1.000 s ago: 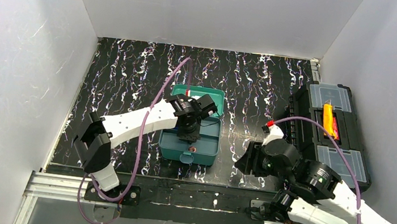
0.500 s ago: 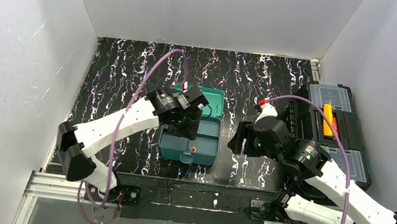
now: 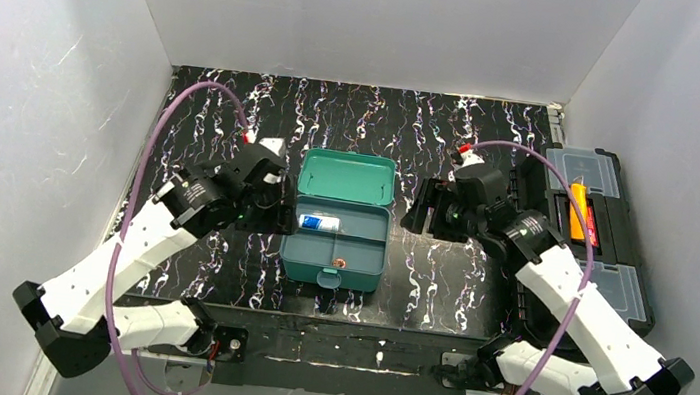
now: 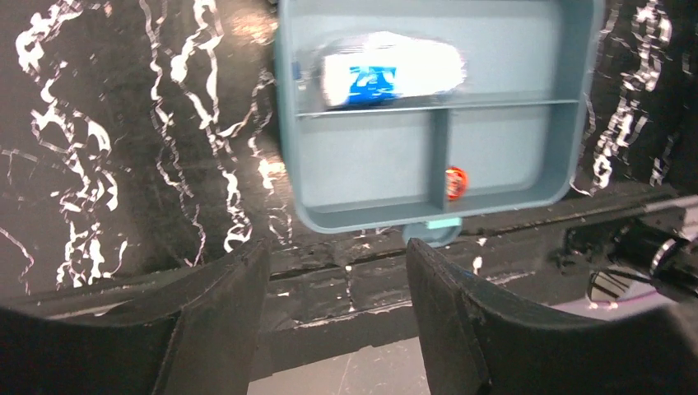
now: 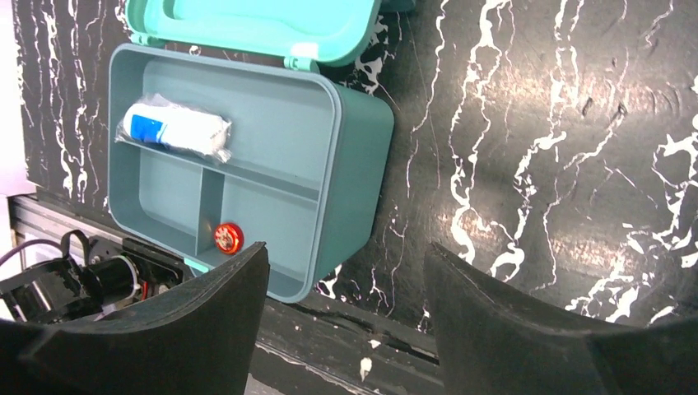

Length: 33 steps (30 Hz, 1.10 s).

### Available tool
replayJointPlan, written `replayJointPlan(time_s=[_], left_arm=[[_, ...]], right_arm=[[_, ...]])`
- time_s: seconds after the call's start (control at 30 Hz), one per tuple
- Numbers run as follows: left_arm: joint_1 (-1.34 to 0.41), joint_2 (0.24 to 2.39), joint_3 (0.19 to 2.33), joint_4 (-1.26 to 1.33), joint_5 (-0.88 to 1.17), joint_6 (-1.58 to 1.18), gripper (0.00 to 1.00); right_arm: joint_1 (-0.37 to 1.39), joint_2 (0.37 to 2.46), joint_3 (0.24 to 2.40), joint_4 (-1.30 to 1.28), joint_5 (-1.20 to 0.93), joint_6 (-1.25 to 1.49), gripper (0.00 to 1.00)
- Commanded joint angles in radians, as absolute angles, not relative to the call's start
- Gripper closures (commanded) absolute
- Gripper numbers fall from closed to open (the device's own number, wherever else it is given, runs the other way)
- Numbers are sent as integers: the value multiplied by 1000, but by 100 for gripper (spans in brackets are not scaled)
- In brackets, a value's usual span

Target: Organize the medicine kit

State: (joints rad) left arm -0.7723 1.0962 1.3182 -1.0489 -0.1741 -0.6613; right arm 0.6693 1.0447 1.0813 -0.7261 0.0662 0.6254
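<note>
The medicine kit (image 3: 356,277) sits near the front edge of the table (image 3: 214,120), midway between the two arms, with its front latch (image 3: 326,277) facing the arm bases. A small red round piece (image 3: 339,260) lies in its near right compartment, and the near left one looks empty. Behind the divider, a white packet with a blue label (image 3: 320,221) lies in the long far compartment.

The left gripper (image 4: 336,251) hovers just left of the kit, jaws wide and holding nothing. The right gripper (image 5: 347,251) hovers near its right side, also wide and empty. Beyond the tray, the lid (image 3: 348,177) lies thrown back. At the far right stands a black toolbox (image 3: 581,168) with a yellow item (image 3: 577,207) inside.

The kit looks light, so a finger clipping its wall could shove it across the glossy surface. The red piece is small and may roll out of a pinch. If the packet rides up over the divider, the lid may not latch.
</note>
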Motion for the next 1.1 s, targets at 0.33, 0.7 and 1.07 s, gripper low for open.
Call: replayJointPlan(time_s=[0.33, 0.7, 1.07], left_arm=[[-540, 1062, 1019, -850, 68, -628, 42], [-518, 1165, 1002, -816, 65, -617, 56], [-518, 1249, 1039, -822, 15, -593, 71]], right_arm=[[479, 1136, 1102, -519, -208, 568, 22], [392, 1232, 1069, -400, -319, 598, 23], [359, 1308, 1050, -326, -368, 604, 25]])
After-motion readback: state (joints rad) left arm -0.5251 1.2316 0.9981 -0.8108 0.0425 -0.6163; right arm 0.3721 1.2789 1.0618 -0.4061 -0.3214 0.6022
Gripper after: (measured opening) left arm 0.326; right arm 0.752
